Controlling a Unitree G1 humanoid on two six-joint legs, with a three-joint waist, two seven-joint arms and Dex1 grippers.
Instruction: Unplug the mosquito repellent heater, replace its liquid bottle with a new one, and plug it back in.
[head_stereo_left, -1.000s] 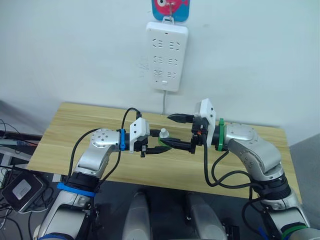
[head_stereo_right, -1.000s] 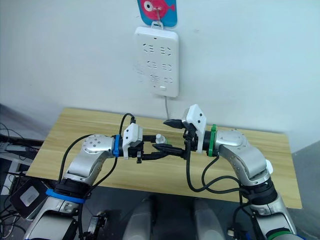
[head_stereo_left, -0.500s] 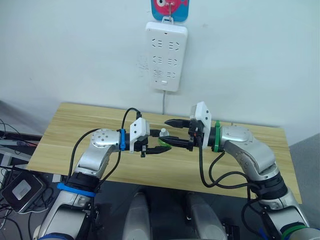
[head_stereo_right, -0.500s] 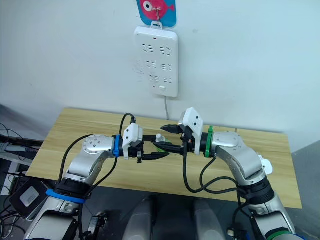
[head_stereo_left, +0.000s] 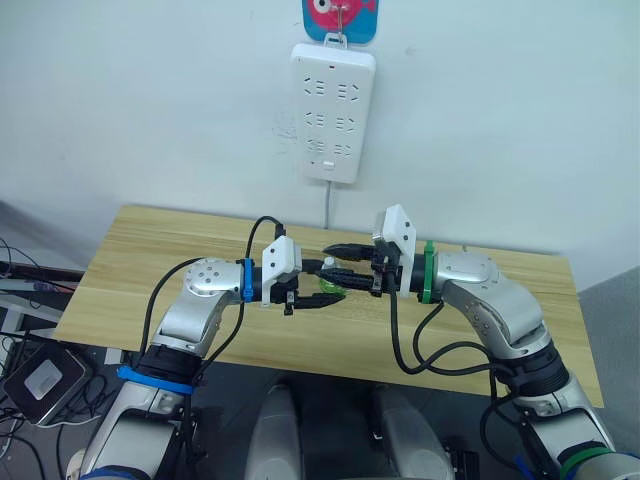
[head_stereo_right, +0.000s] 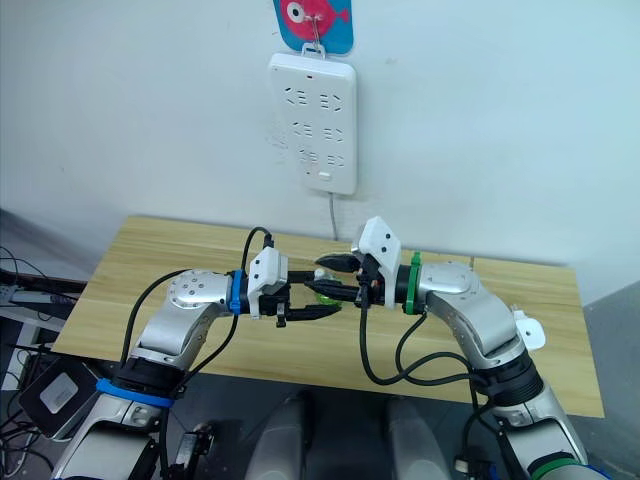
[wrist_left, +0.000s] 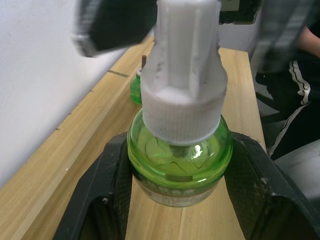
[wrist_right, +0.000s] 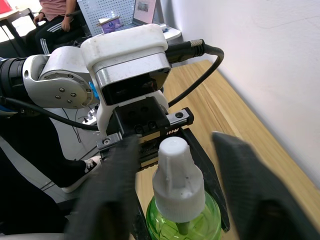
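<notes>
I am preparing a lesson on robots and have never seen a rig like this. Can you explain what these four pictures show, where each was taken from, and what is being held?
This is a humanoid robot with two arms, each ending in a gripper of two black fingers.

Two pictures come from a camera on its head, looking down over a wooden table that stands against a wall. A white power strip hangs there.

The other two come from cameras on the wrists, looking along each gripper's fingers.

The left gripper is shut on a green liquid bottle with a white cap, held above the table. The right gripper is closing, one finger on each side of that cap.

A second green bottle stands on the table near the wall. A seated person shows in the background.
</notes>
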